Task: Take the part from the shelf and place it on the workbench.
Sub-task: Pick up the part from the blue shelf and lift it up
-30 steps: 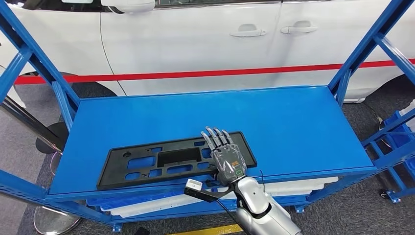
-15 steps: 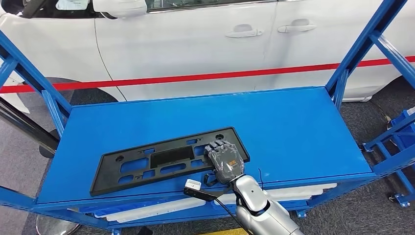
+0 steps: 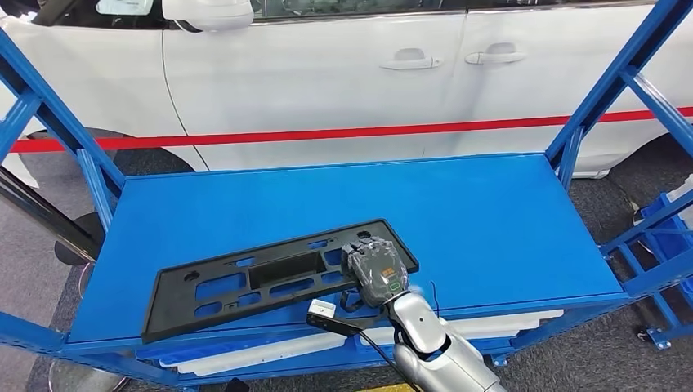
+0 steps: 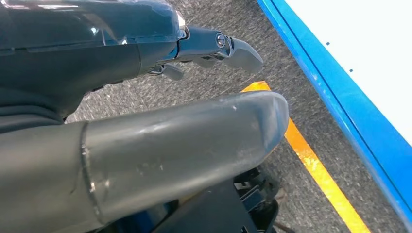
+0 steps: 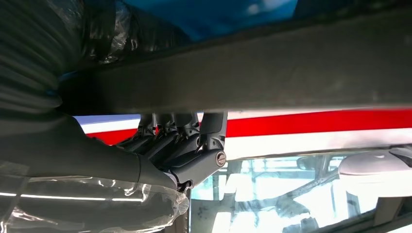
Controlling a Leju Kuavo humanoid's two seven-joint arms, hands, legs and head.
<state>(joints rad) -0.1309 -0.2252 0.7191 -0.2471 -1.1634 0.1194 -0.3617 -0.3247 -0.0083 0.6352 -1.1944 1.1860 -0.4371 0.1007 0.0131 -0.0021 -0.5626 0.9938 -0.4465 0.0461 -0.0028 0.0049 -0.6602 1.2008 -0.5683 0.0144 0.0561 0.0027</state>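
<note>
On the top deck of a blue shelf [image 3: 490, 204], my right hand [image 3: 376, 269] grips the near right end of a long black plastic part [image 3: 270, 273], fingers curled over its top face and thumb tucked under the near edge. The part, a flat frame pierced with rectangular cut-outs, lies slantwise across the front half of the deck; its right end is at my hand and its left end reaches toward the shelf's front left corner, where it juts slightly past the front lip. It looks tipped up a little on my side, though I cannot tell how much of it is off the surface. From the camera at my right wrist, my dark fingers [image 5: 187, 141] hook over the edge of the part [image 5: 272, 73], which crosses the view as a broad dark bar, with blue shelf colour above it. My silver forearm [image 3: 433, 343] comes in from below the shelf's front rail. My left hand [image 4: 145, 145] hangs low by my side over grey carpet [image 4: 218, 82] and a yellow floor line [image 4: 316, 165], holding nothing, its thick grey thumb and dark fingers [image 4: 228, 46] stretched out and apart. Behind the shelf stands a white car [image 3: 343, 73] with a red barrier belt stretched in front of it. A lower shelf level holds white trays [image 3: 245, 351] under the front rail.
</note>
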